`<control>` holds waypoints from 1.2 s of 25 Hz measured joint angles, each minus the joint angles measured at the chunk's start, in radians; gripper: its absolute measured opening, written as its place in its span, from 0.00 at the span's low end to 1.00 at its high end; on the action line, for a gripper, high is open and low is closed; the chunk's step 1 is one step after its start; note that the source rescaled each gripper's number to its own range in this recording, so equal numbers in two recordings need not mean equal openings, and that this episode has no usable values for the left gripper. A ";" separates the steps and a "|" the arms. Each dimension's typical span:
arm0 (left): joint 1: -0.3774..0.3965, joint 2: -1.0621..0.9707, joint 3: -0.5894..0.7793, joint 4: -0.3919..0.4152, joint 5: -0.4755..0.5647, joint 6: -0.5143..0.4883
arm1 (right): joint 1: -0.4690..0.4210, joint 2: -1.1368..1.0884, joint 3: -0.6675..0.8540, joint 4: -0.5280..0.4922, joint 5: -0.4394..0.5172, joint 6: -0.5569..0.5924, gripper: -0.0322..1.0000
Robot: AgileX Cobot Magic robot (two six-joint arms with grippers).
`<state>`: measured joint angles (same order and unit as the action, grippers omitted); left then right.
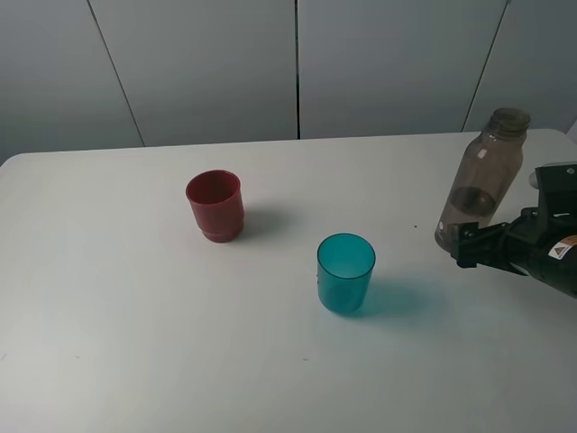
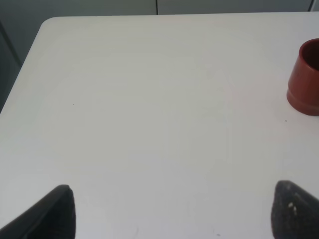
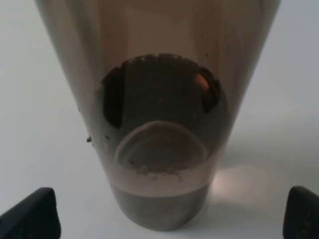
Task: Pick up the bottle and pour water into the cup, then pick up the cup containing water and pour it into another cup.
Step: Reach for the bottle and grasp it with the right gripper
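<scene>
- Teal-blue translucent plastic tumbler [image 1: 345,272], straight-sided and slightly tapered, stands upright on the white table [image 1: 135,316], closest to the high camera.
- Right of the tumbler and somewhat farther back stands the tall smoky grey-brown translucent plastic bottle [image 1: 482,176] with a narrow ridged neck. It is upright on the table, with a shallow layer of water in its bottom.
- The black right gripper [image 1: 463,248] sits to the right of the tumbler, level with the bottle's base.
- In the right wrist view its 2 fingertips [image 3: 30,214] stand spread wide, 1 on each side of the bottle's base, with bare table showing between each tip and the bottle. It grasps nothing.
- Left of the tumbler and farther back, well apart from it, the short, wide, opaque dark red plastic cup [image 1: 215,205] with a stepped base stands upright.
- The left gripper [image 2: 174,214] is released too, its 2 dark tips far apart over bare table and touching nothing. Its place relative to the tumbler cannot be told.
</scene>
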<state>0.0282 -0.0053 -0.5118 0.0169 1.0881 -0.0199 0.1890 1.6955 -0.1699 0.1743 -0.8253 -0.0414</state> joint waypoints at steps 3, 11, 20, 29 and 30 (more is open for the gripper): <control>0.000 0.000 0.000 0.000 0.000 0.000 | 0.000 0.026 -0.001 0.000 -0.041 0.016 0.91; 0.000 0.000 0.000 0.000 0.000 0.000 | 0.000 0.070 -0.034 -0.028 -0.092 0.041 0.91; 0.000 0.000 0.000 0.000 0.000 0.000 | 0.000 0.074 -0.061 -0.033 -0.113 0.053 0.91; 0.000 0.000 0.000 0.000 0.000 0.000 | 0.000 0.133 -0.062 -0.033 -0.167 0.082 0.91; 0.000 0.000 0.000 0.000 0.000 0.000 | 0.000 0.148 -0.062 -0.033 -0.184 0.086 0.91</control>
<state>0.0282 -0.0053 -0.5118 0.0169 1.0881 -0.0199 0.1890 1.8437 -0.2322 0.1417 -1.0098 0.0449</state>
